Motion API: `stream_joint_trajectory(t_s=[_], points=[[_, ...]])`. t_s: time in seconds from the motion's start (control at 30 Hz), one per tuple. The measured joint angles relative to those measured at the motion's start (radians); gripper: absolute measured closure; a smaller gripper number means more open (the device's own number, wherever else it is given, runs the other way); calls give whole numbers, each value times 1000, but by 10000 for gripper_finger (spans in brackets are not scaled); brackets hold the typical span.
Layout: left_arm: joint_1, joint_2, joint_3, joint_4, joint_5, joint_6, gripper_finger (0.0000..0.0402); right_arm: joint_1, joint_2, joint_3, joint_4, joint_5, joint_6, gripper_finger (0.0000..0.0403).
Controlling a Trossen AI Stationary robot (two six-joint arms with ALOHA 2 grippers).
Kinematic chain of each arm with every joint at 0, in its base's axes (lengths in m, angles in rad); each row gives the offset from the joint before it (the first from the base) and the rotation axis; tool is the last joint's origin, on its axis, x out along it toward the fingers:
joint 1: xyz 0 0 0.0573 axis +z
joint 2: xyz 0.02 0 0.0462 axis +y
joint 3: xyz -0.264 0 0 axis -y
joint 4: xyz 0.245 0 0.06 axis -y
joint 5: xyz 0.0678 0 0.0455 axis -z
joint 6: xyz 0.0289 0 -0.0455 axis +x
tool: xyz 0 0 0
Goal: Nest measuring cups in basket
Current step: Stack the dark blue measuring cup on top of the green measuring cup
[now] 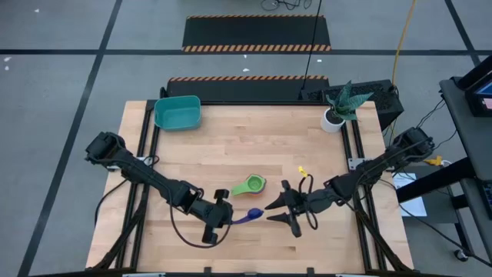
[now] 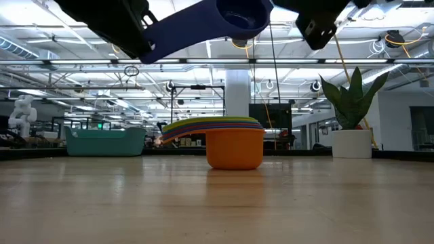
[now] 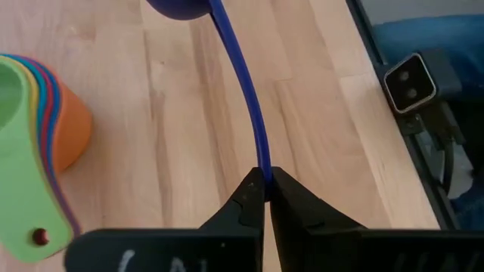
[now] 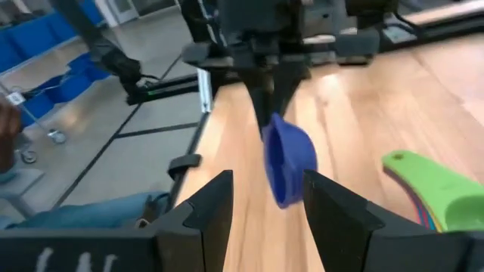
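1. Table [image 1: 231,146]: fills the high view's centre.
2. Basket [image 1: 177,112]: upper left of the table, apart from the cups.
3. Left gripper [image 1: 223,215]: lower centre, fingers clamped on the blue cup's [image 1: 252,214] handle, cup lifted.
4. Right gripper [image 1: 280,209]: fingers apart, facing that cup.
5. Cup stack [image 1: 250,185]: green on top, just above both grippers.

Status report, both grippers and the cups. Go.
Left gripper shut on blue cup, held aloft. Right gripper open before it. Nested stack on table; basket clear.
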Motion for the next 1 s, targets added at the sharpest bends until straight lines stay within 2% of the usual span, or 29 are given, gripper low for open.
stream_joint_trajectory(t_s=[0.6, 0.77, 1.0], points=[[9, 0, 0, 3, -11, -1, 384, -31, 23, 0, -13, -24, -31, 251], [17, 0, 0, 4, -21, 0, 394, -32, 23, 0, -13, -24, -31, 274], [26, 0, 0, 5, -27, -6, 385, -43, 23, 0, -24, -23, -29, 316]])
